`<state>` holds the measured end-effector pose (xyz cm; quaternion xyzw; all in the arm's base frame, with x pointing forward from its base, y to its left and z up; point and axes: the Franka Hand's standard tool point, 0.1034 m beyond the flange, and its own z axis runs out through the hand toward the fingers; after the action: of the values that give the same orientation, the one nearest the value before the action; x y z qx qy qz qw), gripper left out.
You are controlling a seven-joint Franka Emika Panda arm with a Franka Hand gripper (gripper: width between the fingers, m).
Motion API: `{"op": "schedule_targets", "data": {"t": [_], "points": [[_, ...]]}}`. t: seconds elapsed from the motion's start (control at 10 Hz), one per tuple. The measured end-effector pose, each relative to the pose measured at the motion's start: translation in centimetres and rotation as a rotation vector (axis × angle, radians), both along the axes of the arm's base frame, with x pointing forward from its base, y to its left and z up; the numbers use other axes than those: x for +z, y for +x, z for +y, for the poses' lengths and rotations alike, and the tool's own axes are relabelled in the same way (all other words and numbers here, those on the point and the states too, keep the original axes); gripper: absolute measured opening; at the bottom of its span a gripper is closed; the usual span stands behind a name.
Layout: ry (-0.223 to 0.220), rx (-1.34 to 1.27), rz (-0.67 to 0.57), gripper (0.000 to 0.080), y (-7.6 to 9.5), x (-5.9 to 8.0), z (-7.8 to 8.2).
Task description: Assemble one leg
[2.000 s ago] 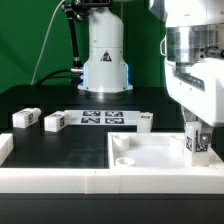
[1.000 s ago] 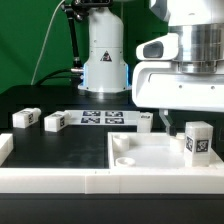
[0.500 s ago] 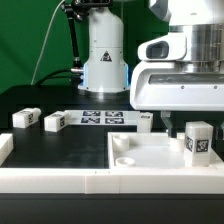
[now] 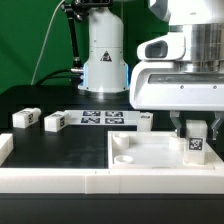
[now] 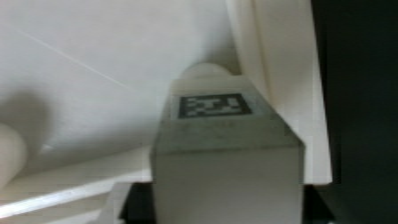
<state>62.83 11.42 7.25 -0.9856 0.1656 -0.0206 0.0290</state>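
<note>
The leg (image 4: 197,142) is a small white block with a square tag, standing upright on the corner of the white panel (image 4: 150,156) at the exterior view's right. My gripper (image 4: 198,130) has its fingers down on both sides of the leg and is shut on it. In the wrist view the leg (image 5: 222,140) fills the space between the dark fingers, its tagged side in view; the gripper (image 5: 222,205) sits at its near end. The leg's foot is hidden.
Two loose legs (image 4: 26,118) (image 4: 55,122) lie at the exterior view's left, and another (image 4: 145,120) beside the marker board (image 4: 100,118). A white rail (image 4: 55,180) runs along the front. The arm's base (image 4: 105,60) stands behind.
The gripper turned while open, then closed on the leg. The leg has stayed upright on the panel's corner.
</note>
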Motion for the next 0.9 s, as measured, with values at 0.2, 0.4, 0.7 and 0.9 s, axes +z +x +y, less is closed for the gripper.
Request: {"op": "schedule_targets", "data": {"t": [0.2, 0.4, 0.7, 0.9], "points": [[-0.003, -0.182, 0.006, 0.0291, 0.0, -0.1, -0.8], [-0.014, -0.372, 0.009, 0.0298, -0.2, -0.1, -1.9], [-0.033, -0.633, 0.004, 0.0311, -0.4, 0.0, -3.1], [-0.056, -0.737, 0.001, 0.0318, -0.6, 0.0, -4.0]]}}
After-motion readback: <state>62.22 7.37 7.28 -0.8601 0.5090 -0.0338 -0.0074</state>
